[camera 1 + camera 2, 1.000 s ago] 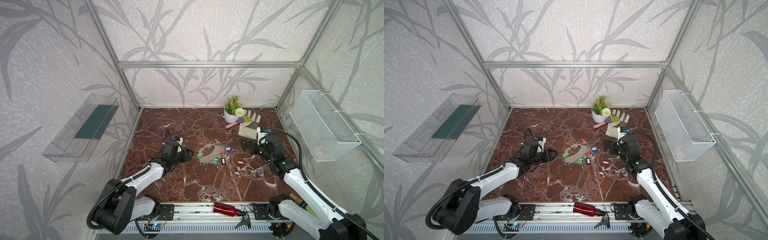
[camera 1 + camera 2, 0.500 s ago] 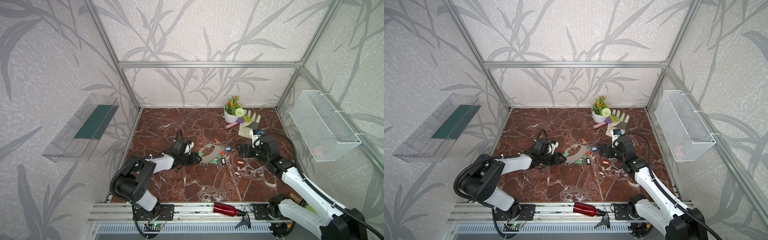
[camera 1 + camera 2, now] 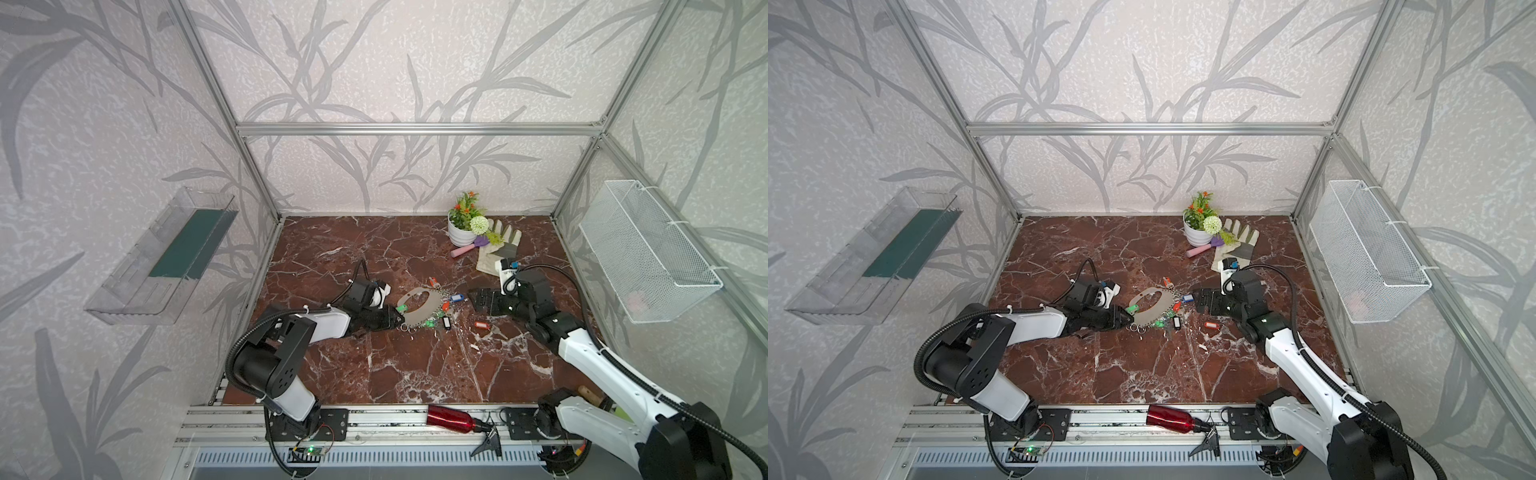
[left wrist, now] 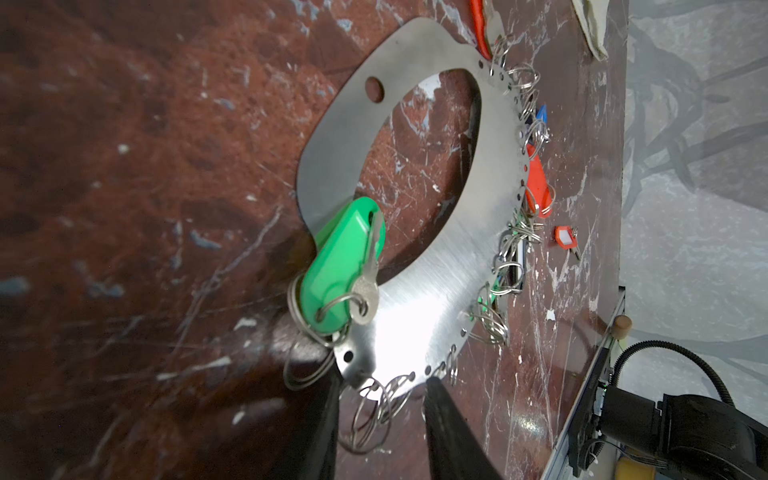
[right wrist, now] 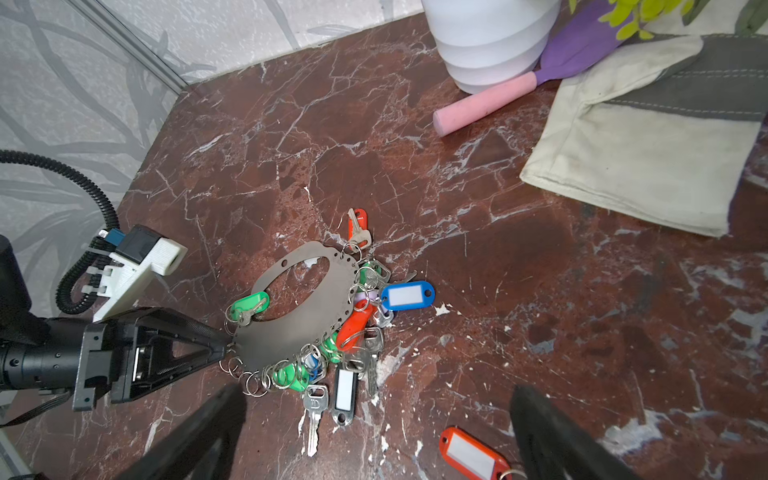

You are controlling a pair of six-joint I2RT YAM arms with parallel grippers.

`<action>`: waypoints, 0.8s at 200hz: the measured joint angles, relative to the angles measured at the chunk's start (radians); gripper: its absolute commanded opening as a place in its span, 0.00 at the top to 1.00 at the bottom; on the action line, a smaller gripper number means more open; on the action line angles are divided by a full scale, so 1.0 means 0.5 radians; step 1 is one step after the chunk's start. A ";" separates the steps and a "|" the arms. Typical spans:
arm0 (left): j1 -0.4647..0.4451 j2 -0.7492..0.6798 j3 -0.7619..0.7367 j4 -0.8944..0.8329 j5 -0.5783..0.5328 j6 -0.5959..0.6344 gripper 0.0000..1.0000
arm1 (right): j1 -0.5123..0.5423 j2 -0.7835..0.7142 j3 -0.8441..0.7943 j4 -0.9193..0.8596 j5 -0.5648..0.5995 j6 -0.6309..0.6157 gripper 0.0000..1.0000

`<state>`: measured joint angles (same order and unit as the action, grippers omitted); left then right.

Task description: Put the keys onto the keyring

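Observation:
The keyring (image 3: 419, 319) (image 3: 1152, 319), a flat grey plate with an oval cut-out, lies on the marble floor, edged with split rings and coloured tags. My left gripper (image 3: 399, 319) (image 4: 382, 386) reaches its near-left end; the jaws stand partly open on either side of that end and its loose rings. A green-tagged key (image 4: 340, 266) lies on the plate beside them. One of the keys (image 5: 473, 457) (image 3: 481, 325), with a red-orange tag, lies loose on the floor right of the keyring. My right gripper (image 5: 377, 392) (image 3: 473, 298) hovers wide open and empty over that side.
A white flower pot (image 3: 461, 232), a pink-handled tool (image 3: 465, 249) and a work glove (image 3: 498, 249) sit at the back right. A red bottle (image 3: 451, 417) lies on the front rail. A wire basket (image 3: 648, 253) hangs on the right wall, a clear shelf (image 3: 166, 257) on the left.
My left gripper has moved right up to the keyring's end and its jaws have narrowed. The right gripper has shifted left toward the keyring and stays wide open.

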<state>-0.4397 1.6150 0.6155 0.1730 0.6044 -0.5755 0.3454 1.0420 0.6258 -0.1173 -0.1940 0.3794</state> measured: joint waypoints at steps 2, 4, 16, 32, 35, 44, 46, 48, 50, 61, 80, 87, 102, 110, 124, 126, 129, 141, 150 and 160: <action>0.000 -0.001 0.000 0.000 0.000 0.000 0.65 | 0.000 0.002 0.000 0.002 -0.002 0.002 0.01; 0.000 -0.001 -0.001 0.000 -0.001 0.000 0.65 | 0.000 0.004 0.000 0.004 -0.002 0.004 0.01; 0.000 -0.001 -0.003 0.000 -0.005 -0.002 0.65 | 0.000 0.016 -0.001 0.014 -0.011 0.011 0.01; -0.002 -0.008 -0.009 0.000 -0.022 -0.005 0.65 | 0.000 0.025 0.000 0.018 -0.017 0.023 0.01; -0.002 -0.012 -0.011 0.000 -0.031 -0.005 0.65 | 0.000 0.027 0.000 0.018 -0.018 0.023 0.01; -0.004 -0.024 -0.014 -0.002 -0.050 -0.005 0.65 | 0.000 0.027 0.000 0.018 -0.018 0.024 0.01; -0.004 -0.031 -0.014 -0.005 -0.056 -0.005 0.65 | 0.000 0.027 0.000 0.018 -0.018 0.024 0.01; -0.005 -0.034 -0.014 -0.009 -0.060 -0.003 0.65 | 0.000 0.027 0.000 0.018 -0.018 0.025 0.01; -0.006 -0.036 -0.014 -0.011 -0.063 -0.002 0.65 | 0.000 0.027 0.000 0.018 -0.018 0.025 0.01; -0.015 -0.065 -0.013 -0.040 -0.104 0.014 0.65 | 0.000 0.026 0.000 0.018 -0.018 0.025 0.01; -0.047 -0.117 0.000 -0.140 -0.185 0.062 0.65 | 0.001 0.026 0.000 0.019 -0.019 0.026 0.01; -0.069 -0.134 0.012 -0.179 -0.220 0.085 0.65 | 0.002 0.026 0.000 0.019 -0.019 0.026 0.01; -0.125 -0.175 0.039 -0.257 -0.303 0.124 0.64 | 0.004 0.026 0.000 0.020 -0.018 0.027 0.01; -0.172 -0.204 0.057 -0.307 -0.365 0.149 0.64 | 0.007 0.026 0.000 0.020 -0.017 0.026 0.01; -0.273 -0.247 0.112 -0.419 -0.507 0.198 0.64 | 0.014 0.026 0.000 0.020 -0.011 0.025 0.01; -0.282 -0.250 0.118 -0.427 -0.521 0.203 0.64 | 0.015 0.026 0.000 0.020 -0.011 0.025 0.01; -0.304 -0.258 0.134 -0.449 -0.556 0.218 0.64 | 0.017 0.025 0.000 0.020 -0.009 0.025 0.01; -0.373 -0.273 0.192 -0.537 -0.689 0.253 0.64 | 0.021 0.019 0.000 0.017 -0.003 0.025 0.01; -0.435 -0.275 0.249 -0.612 -0.802 0.283 0.64 | 0.023 0.007 0.000 0.012 -0.001 0.025 0.01; -0.481 -0.274 0.301 -0.682 -0.894 0.314 0.65 | 0.025 -0.017 -0.001 -0.001 0.004 0.024 0.01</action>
<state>-0.6800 1.4780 0.7658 -0.1680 0.1574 -0.4187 0.3580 1.0336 0.6254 -0.1177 -0.1921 0.3916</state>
